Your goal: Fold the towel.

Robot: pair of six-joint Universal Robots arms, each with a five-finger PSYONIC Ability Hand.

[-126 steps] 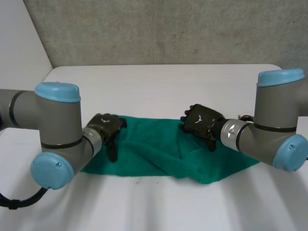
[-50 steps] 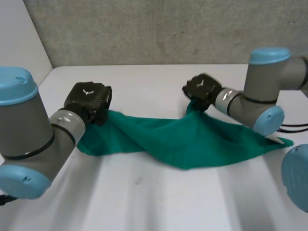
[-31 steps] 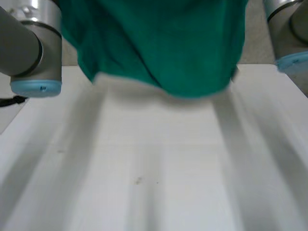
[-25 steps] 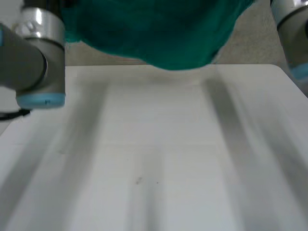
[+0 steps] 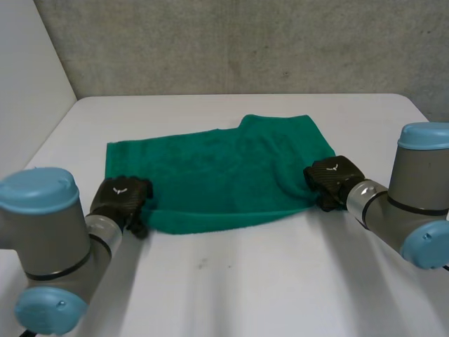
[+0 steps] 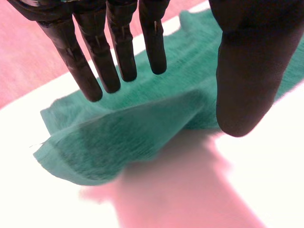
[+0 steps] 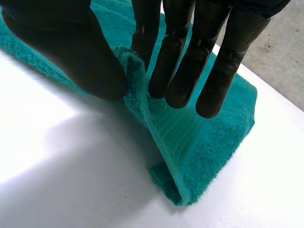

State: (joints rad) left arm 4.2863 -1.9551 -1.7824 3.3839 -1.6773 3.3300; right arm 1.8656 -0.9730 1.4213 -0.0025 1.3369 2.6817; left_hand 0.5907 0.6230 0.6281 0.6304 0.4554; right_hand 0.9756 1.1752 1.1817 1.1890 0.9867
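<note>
Left hand (image 5: 123, 198) is hanging released over a near corner of the towel (image 5: 210, 179); right hand (image 5: 328, 180) is pinching its near edge. Withdrawing without letting go is probably risking dragging the folded layer askew across the worktop (image 5: 245, 281).

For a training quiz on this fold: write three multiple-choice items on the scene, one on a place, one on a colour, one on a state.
1. Where on the towel is the right hand?
A its middle
B its near right corner
C its far left corner

2. What colour is the towel?
A green
B red
C white

3. How are the left hand's fingers?
A curled into a fist
B straight and open
C buried under the towel

Key: B, the head view shows it at that corner; A, the towel is green in every view; B, the left wrist view shows them straight above the towel.
</note>
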